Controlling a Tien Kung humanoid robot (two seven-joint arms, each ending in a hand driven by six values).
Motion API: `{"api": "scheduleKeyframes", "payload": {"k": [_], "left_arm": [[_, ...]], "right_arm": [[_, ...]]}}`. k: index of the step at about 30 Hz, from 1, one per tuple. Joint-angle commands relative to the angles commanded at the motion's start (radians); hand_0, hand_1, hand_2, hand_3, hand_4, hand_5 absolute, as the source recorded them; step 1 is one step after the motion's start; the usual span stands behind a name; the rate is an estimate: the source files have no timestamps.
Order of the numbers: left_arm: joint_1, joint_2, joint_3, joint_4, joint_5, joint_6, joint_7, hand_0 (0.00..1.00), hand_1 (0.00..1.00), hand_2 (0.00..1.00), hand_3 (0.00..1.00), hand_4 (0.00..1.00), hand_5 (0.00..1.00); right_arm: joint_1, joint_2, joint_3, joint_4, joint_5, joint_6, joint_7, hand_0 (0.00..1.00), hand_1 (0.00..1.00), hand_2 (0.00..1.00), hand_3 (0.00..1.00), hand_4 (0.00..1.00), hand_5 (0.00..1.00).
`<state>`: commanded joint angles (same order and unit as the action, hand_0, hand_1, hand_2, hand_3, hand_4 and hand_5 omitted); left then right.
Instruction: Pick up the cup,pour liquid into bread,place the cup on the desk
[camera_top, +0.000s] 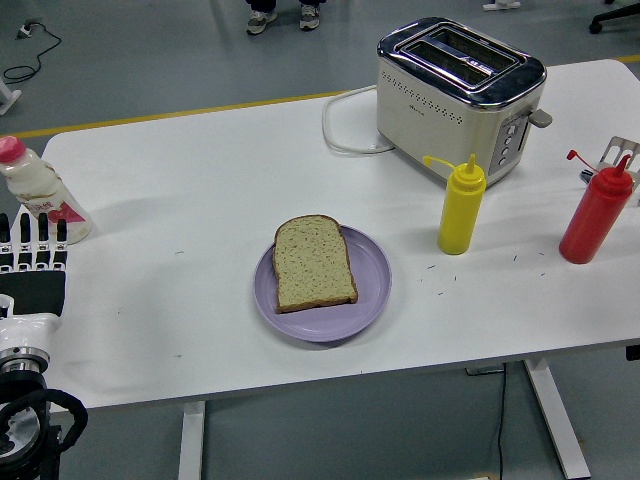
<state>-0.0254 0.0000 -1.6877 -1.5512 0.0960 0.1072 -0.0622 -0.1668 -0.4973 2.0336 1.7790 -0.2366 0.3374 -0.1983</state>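
Showing: white table; lilac round plate; speckled tan bread slice with brown crust; yellow squeeze bottle; red squeeze bottle; cream and chrome toaster; pink-capped, white milk bottle; black-and-white robot hand.
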Motion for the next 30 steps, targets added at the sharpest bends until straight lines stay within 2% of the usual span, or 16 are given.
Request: {"api": "scheduleKeyframes", "payload": {"k": [8, 15, 21, 30], "left_arm": [[0.001, 0.000, 0.003, 0.002, -0.001, 0.000, 0.000, 0.863, 0.873, 0.934, 0.862, 0.719, 0.998], [0.005, 0.000, 0.002, 0.002, -0.002, 0.000, 0.000, 0.864, 0.873, 0.934, 0.863, 0.718, 0.998], [0.005, 0.000, 0.002, 0.003, -0.002, 0.000, 0.000, 0.864, 0.873, 0.934, 0.863, 0.718, 0.998], [0.004, 0.000, 0.001, 0.003, -0.002, 0.000, 0.000, 0.864, 0.873, 0.934, 0.863, 0.717, 0.998]], "right_arm": [[-0.009, -0.006, -0.038, 0.000, -0.012, 0.108, -0.084, 0.635, 0.609, 0.607, 0.576, 0.576, 0.571], [-0.018, -0.012, -0.073, 0.000, -0.036, 0.167, -0.136, 0.641, 0.615, 0.610, 0.579, 0.571, 0.581], [-0.024, -0.016, -0.121, 0.000, -0.060, 0.194, -0.169, 0.648, 0.616, 0.612, 0.582, 0.571, 0.586], [-0.030, -0.019, -0.186, 0.000, -0.087, 0.200, -0.188, 0.649, 0.619, 0.613, 0.583, 0.565, 0.592]]}}
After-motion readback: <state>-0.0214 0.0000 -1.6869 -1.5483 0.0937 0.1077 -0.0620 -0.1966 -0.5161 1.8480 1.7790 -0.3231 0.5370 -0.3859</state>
